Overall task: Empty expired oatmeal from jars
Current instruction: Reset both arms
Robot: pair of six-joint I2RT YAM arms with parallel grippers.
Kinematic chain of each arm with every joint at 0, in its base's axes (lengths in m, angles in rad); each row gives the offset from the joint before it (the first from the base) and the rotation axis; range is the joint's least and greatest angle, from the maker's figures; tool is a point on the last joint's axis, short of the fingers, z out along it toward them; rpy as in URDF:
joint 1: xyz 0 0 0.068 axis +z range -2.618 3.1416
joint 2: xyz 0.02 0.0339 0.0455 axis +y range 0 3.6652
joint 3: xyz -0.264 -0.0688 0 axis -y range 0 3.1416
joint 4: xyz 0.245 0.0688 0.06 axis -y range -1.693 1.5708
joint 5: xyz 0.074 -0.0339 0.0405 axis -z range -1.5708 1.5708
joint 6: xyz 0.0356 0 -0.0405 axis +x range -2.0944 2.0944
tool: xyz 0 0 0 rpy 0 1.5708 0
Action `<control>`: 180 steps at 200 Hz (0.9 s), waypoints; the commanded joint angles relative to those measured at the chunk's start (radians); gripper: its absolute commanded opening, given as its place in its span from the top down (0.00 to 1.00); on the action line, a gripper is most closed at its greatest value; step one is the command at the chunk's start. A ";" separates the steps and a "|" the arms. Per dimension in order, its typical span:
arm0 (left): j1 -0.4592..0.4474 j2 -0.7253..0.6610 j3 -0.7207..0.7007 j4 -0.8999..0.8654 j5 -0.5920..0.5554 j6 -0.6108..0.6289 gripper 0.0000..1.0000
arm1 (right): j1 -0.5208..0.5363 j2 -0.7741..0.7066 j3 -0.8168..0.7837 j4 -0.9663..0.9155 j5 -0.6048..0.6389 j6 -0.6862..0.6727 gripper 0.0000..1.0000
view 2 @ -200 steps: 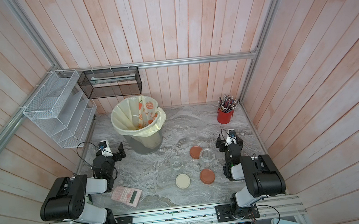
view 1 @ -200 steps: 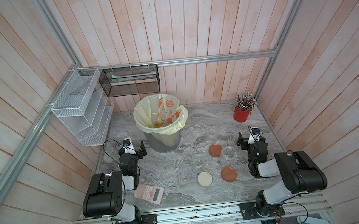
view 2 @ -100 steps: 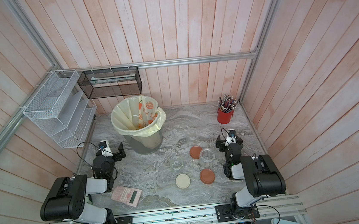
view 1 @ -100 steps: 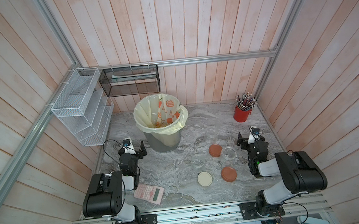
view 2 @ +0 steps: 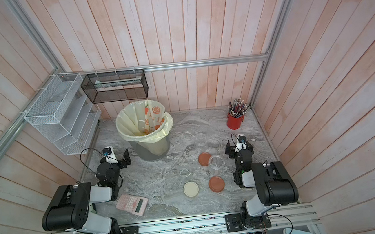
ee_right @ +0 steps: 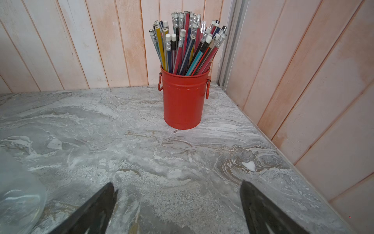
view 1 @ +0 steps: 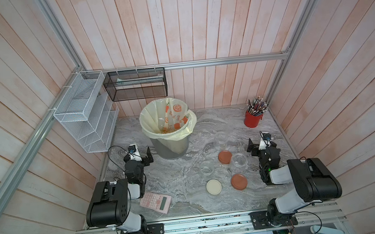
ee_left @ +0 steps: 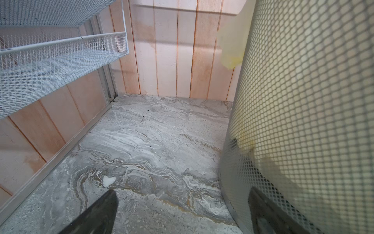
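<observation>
Both arms are sitting low at the near corners of the table [view 1: 183, 181], and neither is holding anything. The left gripper [ee_left: 182, 200] is resting with its jaws spread wide and empty. One finger [ee_left: 263, 212] is hanging just beside the mesh wall of the grey bin [view 1: 170, 148], and I cannot tell whether it is touching. On the other side the right gripper [ee_right: 177, 188] is gaping just as wide over bare marble, pointing toward the red pencil cup [ee_right: 183, 101] in the far corner. Between the arms the three jars are standing upright with their lids off: a back jar [view 1: 221, 137] not far from the bin, a middle jar [view 1: 206, 167], and a right-side jar [view 1: 239, 160] nearest the right gripper. All three are showing clear glass. One terracotta lid [view 1: 225, 157] is lying flat just beside the right-side jar, while a second terracotta lid [view 1: 238, 181] and a cream lid [view 1: 213, 186] are lying nearer the front edge. Down in the bin's cream orange-print liner [view 1: 153, 118], some loose grains [view 1: 168, 130] are lying at the bottom, too small to say what kind. A pink calculator [view 1: 156, 201] is lying by the left arm, and a white mesh rack [view 1: 83, 116] and a black mesh basket [view 1: 135, 85] are hanging on the walls.
</observation>
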 commanded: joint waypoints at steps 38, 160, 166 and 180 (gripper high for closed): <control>0.004 0.011 0.019 -0.008 0.009 0.015 0.00 | -0.005 -0.012 0.014 -0.001 -0.008 0.011 0.02; 0.004 0.008 0.011 0.002 0.072 0.040 0.00 | -0.004 -0.023 -0.006 0.019 -0.081 -0.023 0.02; 0.004 0.007 0.007 0.009 0.099 0.050 0.00 | -0.001 -0.025 -0.020 0.043 -0.089 -0.029 0.02; 0.004 0.003 -0.025 0.062 0.132 0.061 0.00 | 0.002 -0.034 -0.062 0.107 -0.092 -0.036 0.02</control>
